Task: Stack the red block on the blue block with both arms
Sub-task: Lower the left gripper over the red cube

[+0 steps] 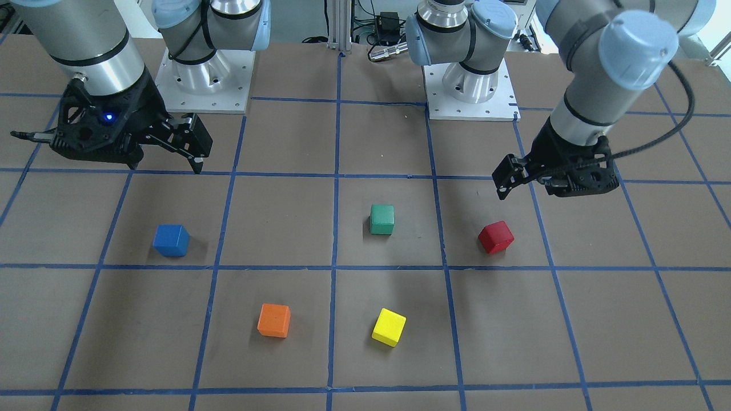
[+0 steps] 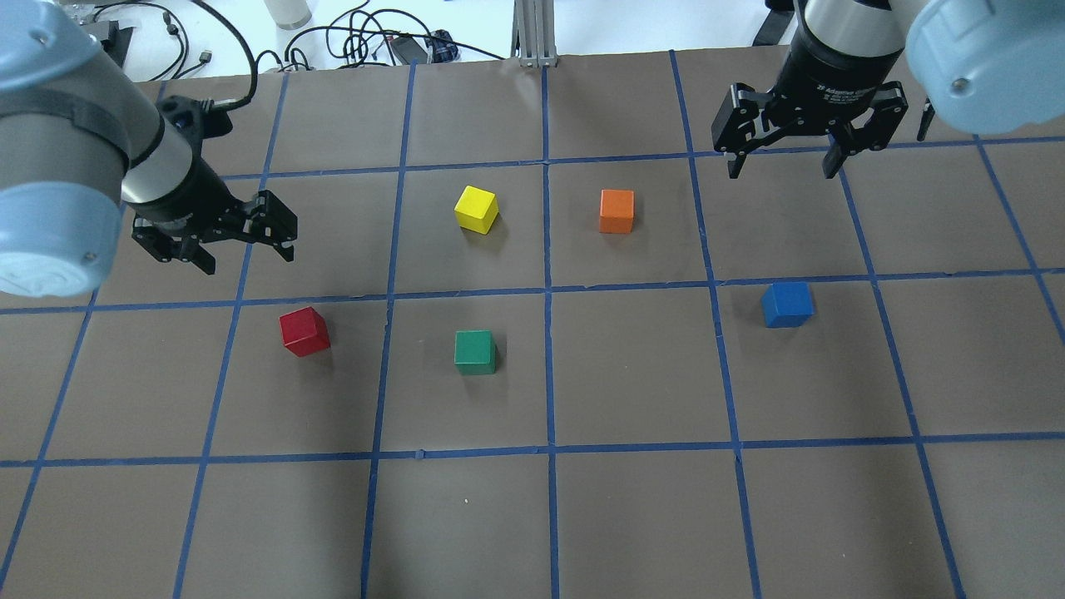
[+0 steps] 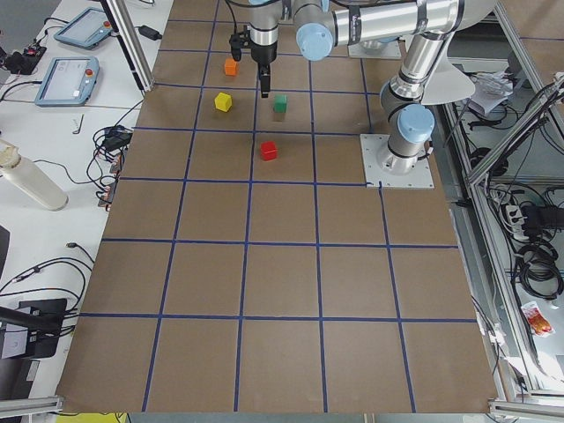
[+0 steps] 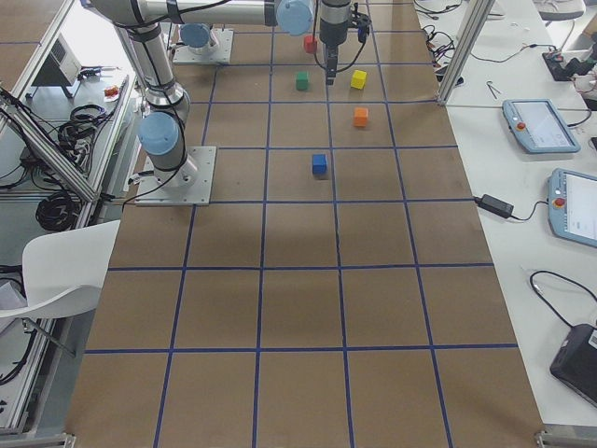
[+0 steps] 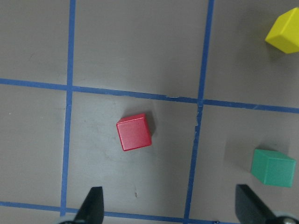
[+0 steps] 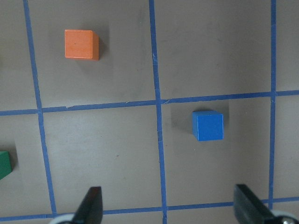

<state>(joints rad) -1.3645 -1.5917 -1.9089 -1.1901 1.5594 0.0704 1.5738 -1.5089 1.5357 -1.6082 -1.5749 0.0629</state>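
Black left gripper (image 2: 247, 256) hangs spread wide and empty. I see the red block (image 2: 304, 331) lying on the brown table (image 2: 632, 374) below it, untouched. Right gripper (image 2: 782, 170) is likewise spread and empty, with the blue block (image 2: 787, 304) lying below it, well apart from red. Between them are a green block (image 2: 475, 352) nearer red, and a yellow block (image 2: 477, 209) and an orange block (image 2: 616, 211) in the farther row.
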